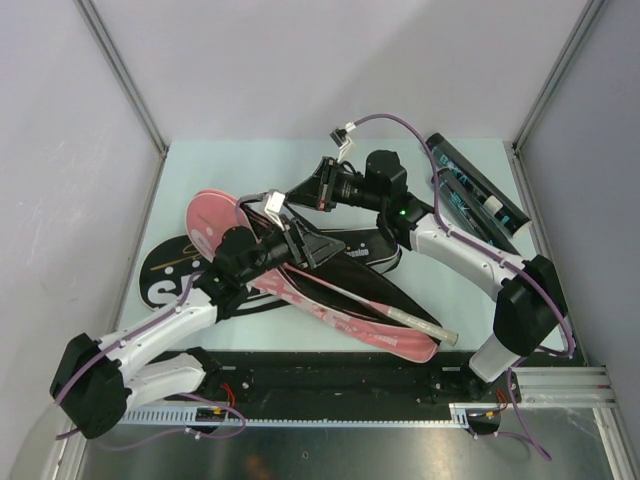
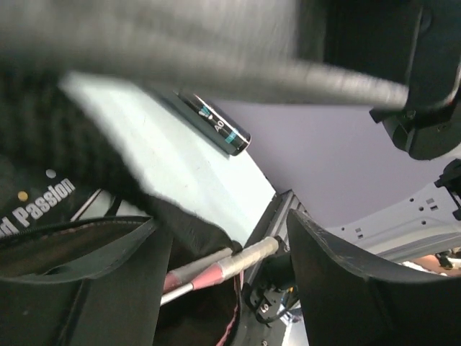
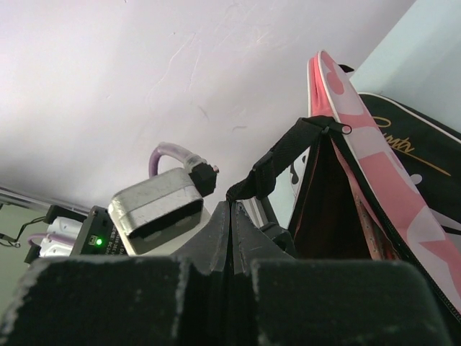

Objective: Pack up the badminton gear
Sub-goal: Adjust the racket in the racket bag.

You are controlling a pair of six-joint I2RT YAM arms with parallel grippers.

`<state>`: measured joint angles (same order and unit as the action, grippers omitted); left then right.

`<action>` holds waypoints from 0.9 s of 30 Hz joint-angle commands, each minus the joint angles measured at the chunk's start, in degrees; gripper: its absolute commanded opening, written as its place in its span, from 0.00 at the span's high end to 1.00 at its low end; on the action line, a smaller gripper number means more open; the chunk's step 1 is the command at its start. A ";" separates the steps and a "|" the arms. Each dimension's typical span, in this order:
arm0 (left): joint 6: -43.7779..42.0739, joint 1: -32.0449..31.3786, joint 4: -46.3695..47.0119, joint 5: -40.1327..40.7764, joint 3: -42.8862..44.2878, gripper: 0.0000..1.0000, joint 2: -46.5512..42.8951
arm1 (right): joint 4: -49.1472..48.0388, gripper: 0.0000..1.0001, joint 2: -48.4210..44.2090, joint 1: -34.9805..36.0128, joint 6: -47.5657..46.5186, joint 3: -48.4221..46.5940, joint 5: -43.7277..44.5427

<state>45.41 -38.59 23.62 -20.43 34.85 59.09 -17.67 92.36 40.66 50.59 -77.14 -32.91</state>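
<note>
A pink-and-black racket bag (image 1: 345, 305) lies across the table, and two pale racket handles (image 1: 425, 324) stick out of its near right end. My right gripper (image 1: 322, 186) is shut on the bag's black strap (image 3: 277, 167) and holds it up, so the bag's mouth (image 3: 328, 209) gapes. My left gripper (image 1: 305, 246) stands open at that mouth with nothing held. Its fingers (image 2: 360, 288) frame the racket handles (image 2: 245, 258) further off. Dark tubes with teal print (image 1: 472, 195) lie at the back right, and one tube (image 2: 216, 127) shows in the left wrist view.
A black cover with white lettering (image 1: 165, 282) lies flat at the left under the bag. Grey walls close in the table on the left, back and right. A black rail (image 1: 330, 375) runs along the near edge by the arm bases.
</note>
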 commanded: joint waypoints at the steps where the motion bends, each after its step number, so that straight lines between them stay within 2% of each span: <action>1: -1.37 -0.70 6.61 5.56 3.82 0.41 2.17 | -5.01 1.00 -0.77 1.17 0.74 -1.17 2.14; 2: -2.16 -0.70 6.53 6.01 3.91 0.51 2.78 | -4.66 1.00 -0.86 1.08 0.57 -1.17 2.32; 3: -3.04 -0.70 6.53 6.88 4.08 0.65 2.96 | -3.96 1.00 -1.04 1.08 0.65 -1.08 2.49; 4: -3.04 -0.18 6.53 8.54 3.91 0.89 3.13 | -3.60 1.00 -1.21 1.08 0.74 -1.08 3.10; 5: -3.04 0.00 6.53 9.26 3.82 0.99 3.05 | -3.51 1.00 -1.30 1.00 0.74 -0.82 3.37; 9: -4.19 1.06 6.18 12.07 3.64 1.00 -0.02 | 3.22 0.47 -4.54 -1.62 -3.12 0.93 6.18; 12: -4.10 2.46 4.51 13.66 4.25 1.00 -2.39 | 9.29 0.31 -12.00 -6.01 -8.56 5.93 10.04; 15: -4.71 2.82 2.67 14.27 5.93 1.00 -3.45 | 17.28 0.26 -19.65 -9.72 -15.04 9.89 11.28; 19: -5.77 3.25 0.74 17.08 6.63 1.00 -4.77 | 29.77 0.25 -27.56 -13.50 -24.65 19.19 15.14; 24: -5.42 6.06 -2.52 18.40 9.61 1.00 -5.39 | 38.04 0.27 -36.89 -12.90 -33.52 28.71 15.06; 27: -4.98 7.91 -3.57 17.71 11.37 1.00 -4.95 | 43.59 0.28 -39.17 -11.84 -33.46 30.99 20.68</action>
<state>41.39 -33.43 18.35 -4.67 40.95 56.03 15.79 55.66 27.73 22.70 -48.80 -18.04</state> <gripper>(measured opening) 0.006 0.723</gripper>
